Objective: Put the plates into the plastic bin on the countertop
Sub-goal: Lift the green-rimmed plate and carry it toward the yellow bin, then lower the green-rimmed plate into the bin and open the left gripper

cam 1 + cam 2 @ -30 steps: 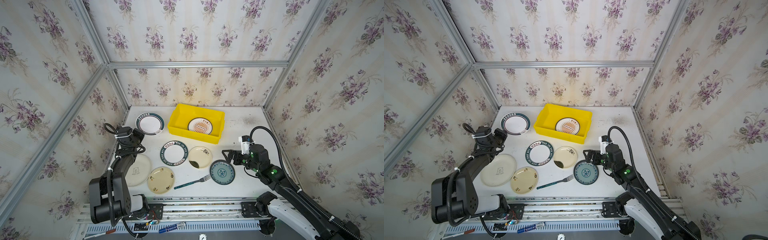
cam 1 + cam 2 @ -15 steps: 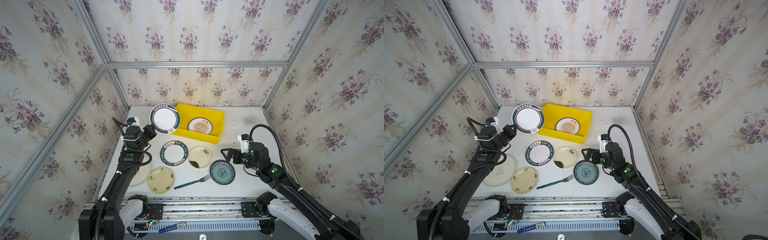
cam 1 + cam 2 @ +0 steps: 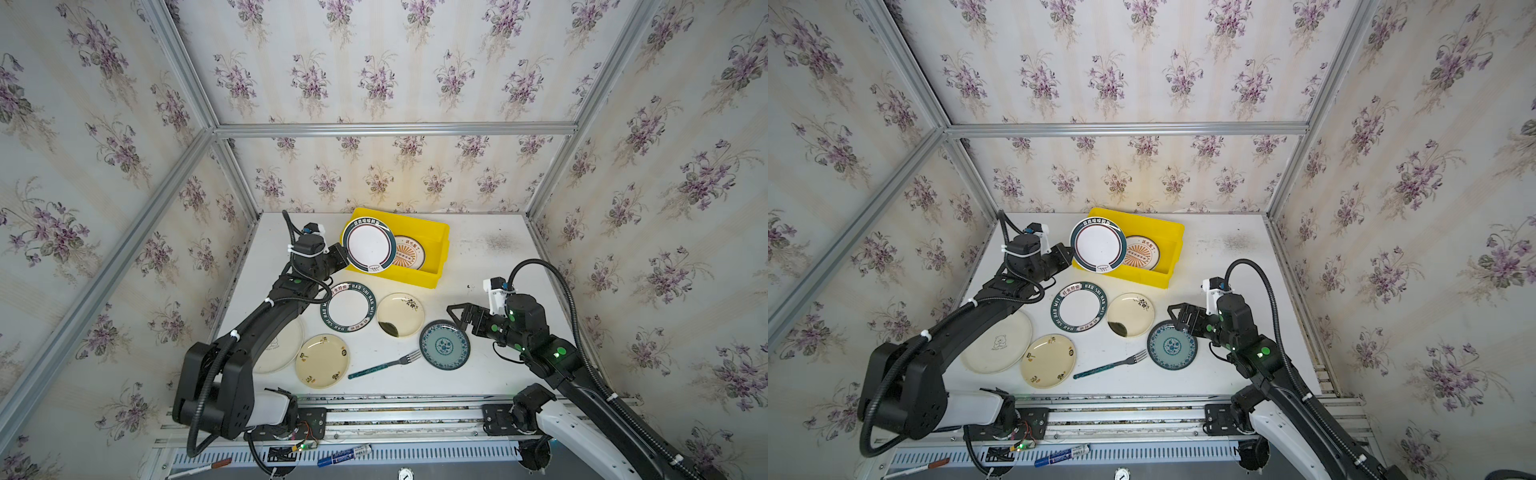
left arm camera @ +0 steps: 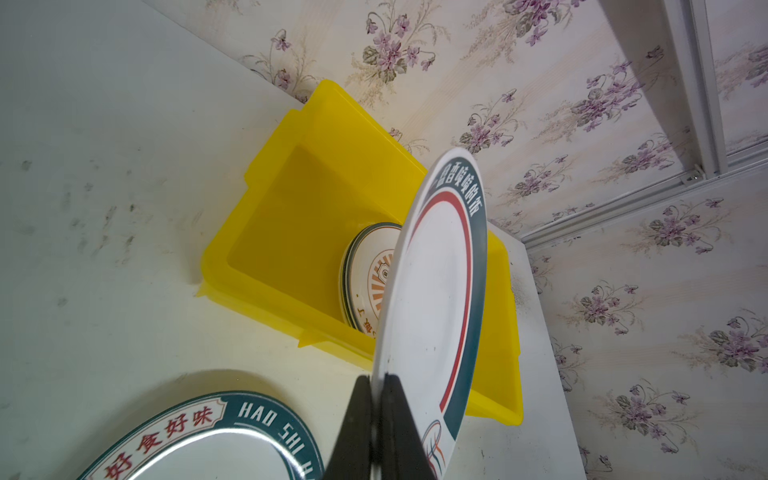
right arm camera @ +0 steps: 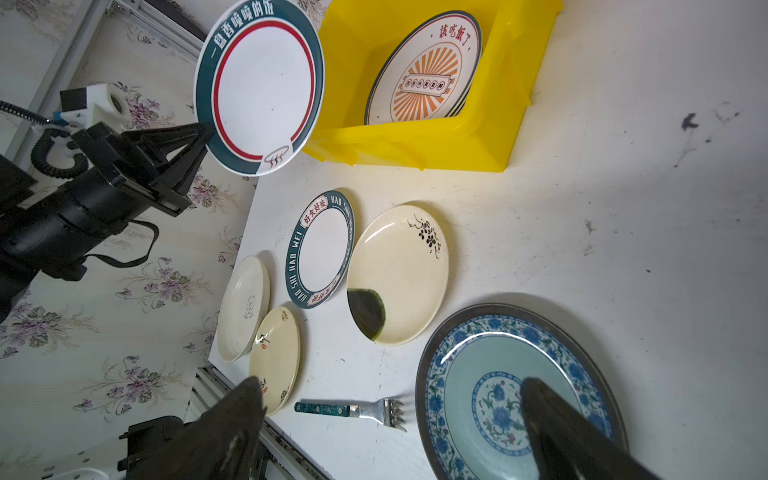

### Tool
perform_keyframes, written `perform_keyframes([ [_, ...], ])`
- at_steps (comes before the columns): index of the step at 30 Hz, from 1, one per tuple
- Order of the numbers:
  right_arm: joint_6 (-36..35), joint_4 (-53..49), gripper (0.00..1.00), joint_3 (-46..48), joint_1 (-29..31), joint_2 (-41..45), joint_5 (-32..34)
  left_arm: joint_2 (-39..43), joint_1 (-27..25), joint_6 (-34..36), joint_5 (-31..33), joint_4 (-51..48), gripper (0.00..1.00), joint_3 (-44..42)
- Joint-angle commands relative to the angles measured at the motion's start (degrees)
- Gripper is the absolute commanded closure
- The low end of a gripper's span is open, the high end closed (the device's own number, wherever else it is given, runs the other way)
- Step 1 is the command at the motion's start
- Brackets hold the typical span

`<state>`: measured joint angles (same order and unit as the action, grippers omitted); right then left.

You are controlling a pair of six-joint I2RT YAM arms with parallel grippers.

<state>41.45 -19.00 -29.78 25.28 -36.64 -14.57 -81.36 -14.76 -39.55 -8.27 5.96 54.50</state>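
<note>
Pinches the white teal-rimmed plate by its rim in the clenched left end effector, raised and tilted on edge just beyond the fingertips, close by the near corner of the yellow plastic bin and not clearly past its wall. Advance over the bare half of the bin, ahead of the fingertips and beside the orange sunburst plate lying inside. Level the plate before lowering, clear of the flared rim, and release only once low inside to spare a drop or bounce. Holds the right end effector spread wide and empty above the table, the teal patterned plate under one finger; wait there rather than crowd the bin.
</note>
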Motion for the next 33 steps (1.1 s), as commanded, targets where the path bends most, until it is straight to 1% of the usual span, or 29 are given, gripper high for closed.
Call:
perform_keyframes([
  [1, 2.2, 0.1, 0.01, 0.3, 0.1, 2.0, -0.4, -4.2, -1.0, 0.1, -0.9, 3.8, 1.0, 3.8],
  [7, 2.5, -6.3, 0.04, -1.9, 0.1, 3.2, 2.4, -13.7, -2.0, 2.3, -0.2, 3.0, 1.0, 10.9],
  [12, 2.8, -5.9, 0.04, -1.7, 0.1, 2.3, 1.3, -20.9, -2.8, 2.2, -1.9, 1.4, 1.0, 16.6],
  [16, 2.4, -7.5, 0.04, -1.7, 0.1, 2.7, 1.6, -25.6, -3.6, 2.8, -2.5, -0.6, 1.0, 21.4],
  [18, 2.6, -9.6, 0.04, -2.2, 0.1, 3.6, 2.9, -28.4, -3.8, 4.4, -2.7, -3.4, 1.0, 25.2],
  [22, 3.1, -13.3, 0.04, -3.0, 0.1, 5.8, 5.9, -34.4, -3.9, 7.7, -3.0, -12.6, 1.0, 33.7],
  [27, 3.5, -14.1, 0.04, -1.0, 0.1, 8.7, 9.9, -37.3, -4.1, 8.4, -3.5, -14.8, 1.0, 36.6],
  [28, 3.2, -13.9, 0.04, -0.8, 0.1, 8.8, 10.2, -37.6, -4.1, 8.8, -3.5, -15.0, 0.99, 36.9],
  [30, 2.0, -13.9, 0.04, -0.7, 0.1, 8.1, 10.4, -38.0, -4.1, 9.8, -3.0, -16.1, 0.89, 38.0],
  [32, 0.9, -14.6, 0.04, -1.2, 0.1, 7.0, 10.3, -38.5, -4.2, 10.8, -2.6, -17.3, 0.86, 39.1],
  [33, 0.4, -14.9, 0.04, -1.4, 0.1, 6.5, 10.3, -38.8, -4.2, 11.3, -2.5, -17.8, 0.83, 39.6],
])
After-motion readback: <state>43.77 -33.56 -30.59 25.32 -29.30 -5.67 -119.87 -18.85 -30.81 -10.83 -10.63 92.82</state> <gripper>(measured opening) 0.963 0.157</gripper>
